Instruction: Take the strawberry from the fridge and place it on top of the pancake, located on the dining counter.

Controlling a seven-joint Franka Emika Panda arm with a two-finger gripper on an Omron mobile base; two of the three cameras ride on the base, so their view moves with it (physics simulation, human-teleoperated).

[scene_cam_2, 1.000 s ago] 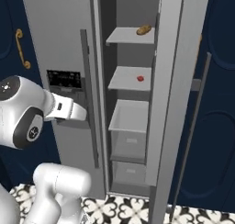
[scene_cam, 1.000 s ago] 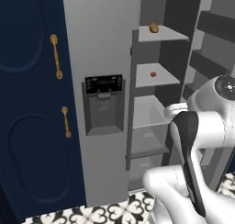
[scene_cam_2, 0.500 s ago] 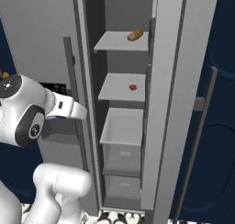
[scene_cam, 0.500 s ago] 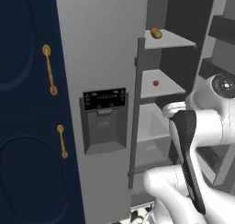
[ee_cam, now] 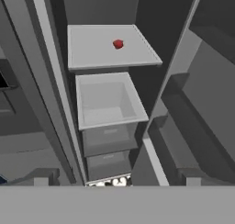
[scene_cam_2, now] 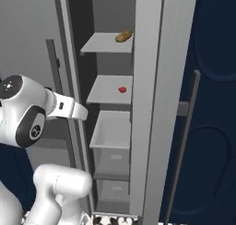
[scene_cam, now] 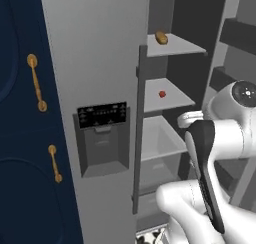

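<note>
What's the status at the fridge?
Gripper open, empty, outside the fridge. Strawberry alone on the middle shelf, above the drawer. Door open, nothing in the way.

- The whole scene has shifted in both base views, so the cameras have moved: the base has driven closer to the tall light-grey two-door fridge [scene_cam: 100, 63], which now looms larger.
- The patterned floor tiles [scene_cam_2: 110, 219] have nearly slid out at the bottom.
- The tiny red strawberry [scene_cam: 162, 94] and the golden-brown oval bread lump [scene_cam: 161, 37] appear bigger, on unchanged shelves.
</note>
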